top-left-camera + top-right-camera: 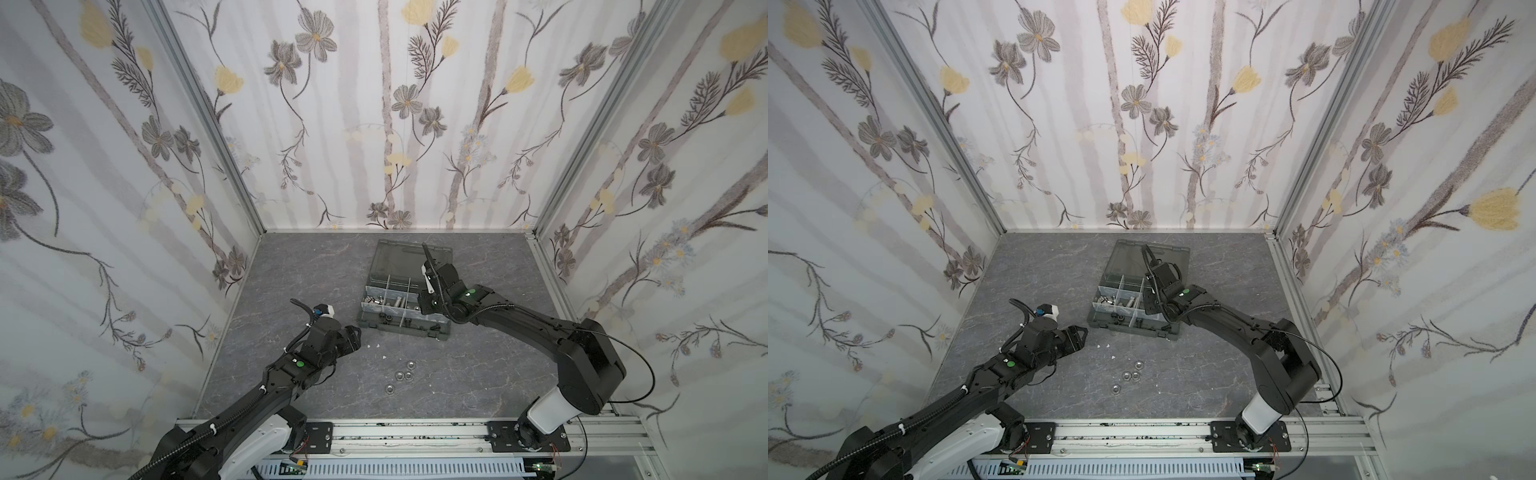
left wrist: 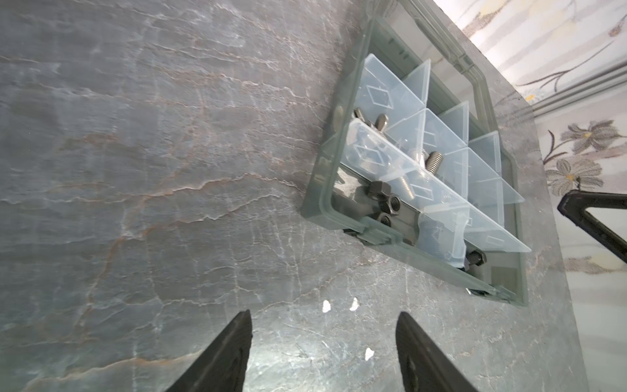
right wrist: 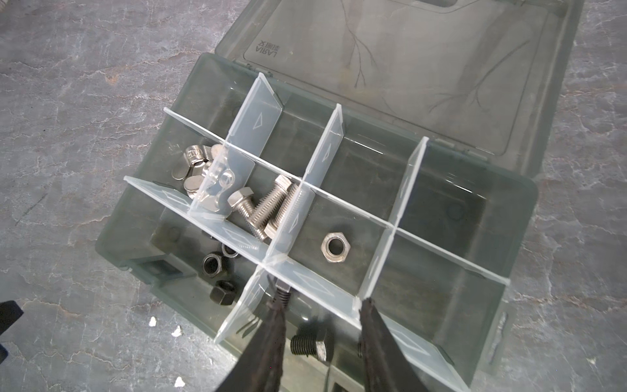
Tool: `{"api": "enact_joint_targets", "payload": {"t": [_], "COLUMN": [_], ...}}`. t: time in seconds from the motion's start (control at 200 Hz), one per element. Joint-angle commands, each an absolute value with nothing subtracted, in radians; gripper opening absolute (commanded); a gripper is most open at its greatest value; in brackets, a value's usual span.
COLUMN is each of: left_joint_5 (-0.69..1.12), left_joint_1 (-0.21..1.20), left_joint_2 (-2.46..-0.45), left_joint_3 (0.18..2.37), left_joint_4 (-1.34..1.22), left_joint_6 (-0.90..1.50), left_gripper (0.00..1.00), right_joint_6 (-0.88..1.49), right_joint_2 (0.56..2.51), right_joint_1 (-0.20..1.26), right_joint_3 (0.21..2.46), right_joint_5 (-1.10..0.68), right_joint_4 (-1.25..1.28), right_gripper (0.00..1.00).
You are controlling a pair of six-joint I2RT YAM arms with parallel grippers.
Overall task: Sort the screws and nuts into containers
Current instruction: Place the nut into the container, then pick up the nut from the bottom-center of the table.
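The dark grey organiser case (image 1: 398,331) lies open at mid-table, with its containers split by pale dividers (image 3: 295,217). Silver screws (image 3: 268,207) fill one compartment, one silver nut (image 3: 334,246) lies in the compartment beside it, and black nuts (image 3: 213,264) sit in a front one. My right gripper (image 3: 320,303) hangs open over a front compartment, and a black screw (image 3: 307,346) lies loose on the floor between its fingers. Several silver nuts (image 1: 404,375) lie on the table in front of the case. My left gripper (image 2: 324,315) is open and empty, low over the table left of the case.
Silver winged parts (image 3: 195,169) fill a further compartment. The smoky lid (image 1: 401,259) lies flat behind the case. Small white flecks (image 1: 377,345) dot the slate-look table between the left gripper and the case. Patterned walls close three sides, and a metal rail (image 1: 415,434) runs along the front.
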State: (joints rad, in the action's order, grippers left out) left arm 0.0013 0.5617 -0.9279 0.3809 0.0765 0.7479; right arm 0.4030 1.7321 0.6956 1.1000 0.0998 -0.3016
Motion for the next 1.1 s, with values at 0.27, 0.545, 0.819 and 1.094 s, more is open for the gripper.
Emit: {"api": "enact_joint_targets", "payload": {"t": [0.27, 0.545, 0.819, 1.094], "left_joint_5": [-0.030, -0.070, -0.147, -0.148], "left_joint_1": [0.766, 0.961, 1.116, 1.190], "left_joint_2": [-1.033, -1.071, -1.181, -1.319], "left_joint_3": [0.446, 0.425, 0.494, 0.582], "left_joint_4": [0.108, 0.172, 0.224, 0.289], "left_joint_6": [0.790, 0.822, 0.855, 0.883], "left_gripper": [0.66, 0.63, 0.60, 0.59], "right_joint_6": [0.412, 0.434, 0.454, 0.451], "right_joint_2": [1.568, 1.524, 1.575, 1.623], "right_joint_1": [0.698, 0.699, 0.701, 0.705], "right_joint_3": [0.948, 0.858, 0.862, 0.877], "right_joint_5": [0.068, 0.062, 0.029, 0.025], "right_joint_4": [-0.225, -0.190, -0.155, -0.155], "right_gripper": [0.38, 0.38, 0.37, 0.37]}}
